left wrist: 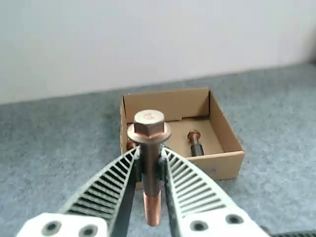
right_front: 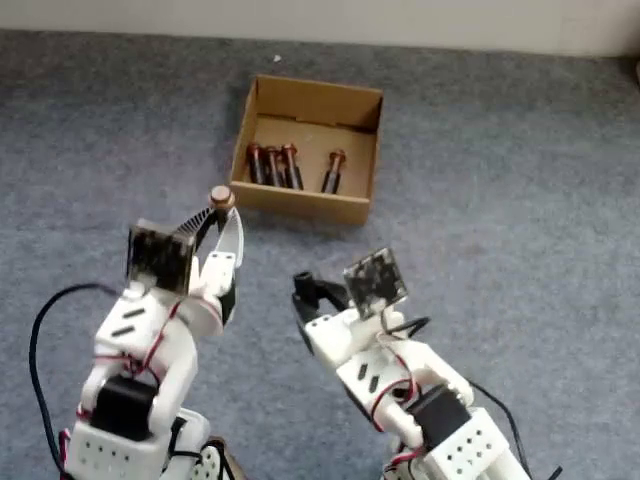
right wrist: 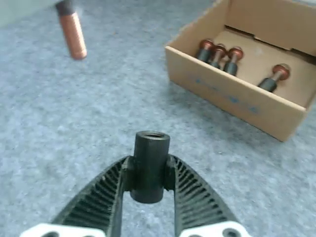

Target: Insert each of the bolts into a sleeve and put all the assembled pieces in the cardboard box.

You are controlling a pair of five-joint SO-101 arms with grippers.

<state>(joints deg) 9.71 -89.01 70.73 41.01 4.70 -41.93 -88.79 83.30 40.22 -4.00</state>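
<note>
My left gripper (left wrist: 149,159) is shut on a copper bolt (left wrist: 148,163), held upright with its hex head up; from above the bolt (right_front: 221,198) hangs just in front of the cardboard box (right_front: 262,198). My right gripper (right wrist: 149,173) is shut on a black sleeve (right wrist: 150,165), open end up, above the carpet; in the high view that sleeve (right_front: 303,284) sits lower right of the bolt. The bolt's tip (right wrist: 73,35) hangs off to one side in the right wrist view. Several assembled pieces (right_front: 273,165) lie in the box, one more (right_front: 332,171) apart from them.
Grey carpet (right_front: 500,200) covers the whole work surface. The cardboard box (right wrist: 237,101) stands open-topped at the back centre, its near wall between the grippers and the pieces inside. A pale wall (left wrist: 148,39) runs behind it.
</note>
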